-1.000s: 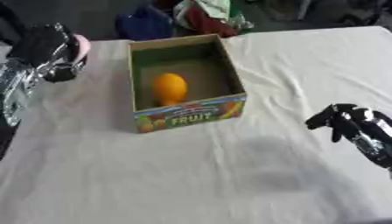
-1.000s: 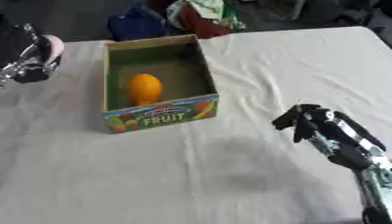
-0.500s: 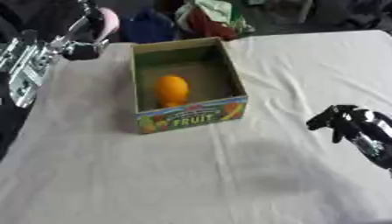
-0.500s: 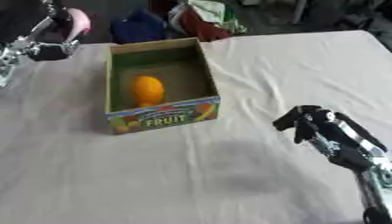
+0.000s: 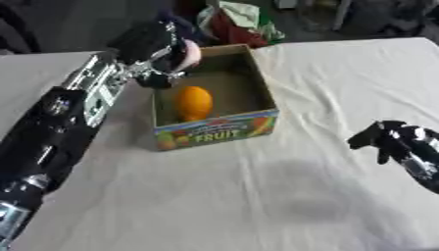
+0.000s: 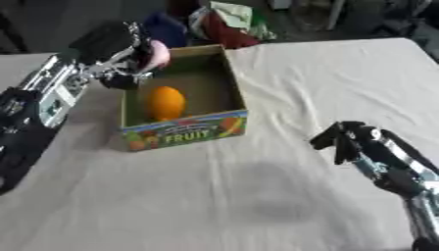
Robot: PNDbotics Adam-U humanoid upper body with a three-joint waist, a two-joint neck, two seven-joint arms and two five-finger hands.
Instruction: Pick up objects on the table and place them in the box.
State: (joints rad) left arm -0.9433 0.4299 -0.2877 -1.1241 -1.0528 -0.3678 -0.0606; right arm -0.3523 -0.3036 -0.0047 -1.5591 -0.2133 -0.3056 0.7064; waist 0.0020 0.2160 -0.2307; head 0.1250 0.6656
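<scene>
A cardboard box [image 5: 249, 125] printed "FRUIT" stands open on the white tablecloth, with an orange fruit [image 5: 194, 102] lying inside near its left wall. My left hand [image 5: 153, 48] hovers over the box's far left corner, its fingers curled round a pink rounded object [image 5: 190, 53] that peeks out on the right of the hand. My right hand [image 6: 350, 142] hangs at the right well above the cloth, away from the box, fingers curled and holding nothing.
The white tablecloth [image 5: 283, 191] spreads in front of and to the right of the box. Beyond the table's far edge lies a heap of coloured things [image 5: 236, 19], red, green and blue, on a dark floor.
My left hand has carried the pink object from the far left of the table rightward to above the box's far left corner. The right hand has stayed put.
</scene>
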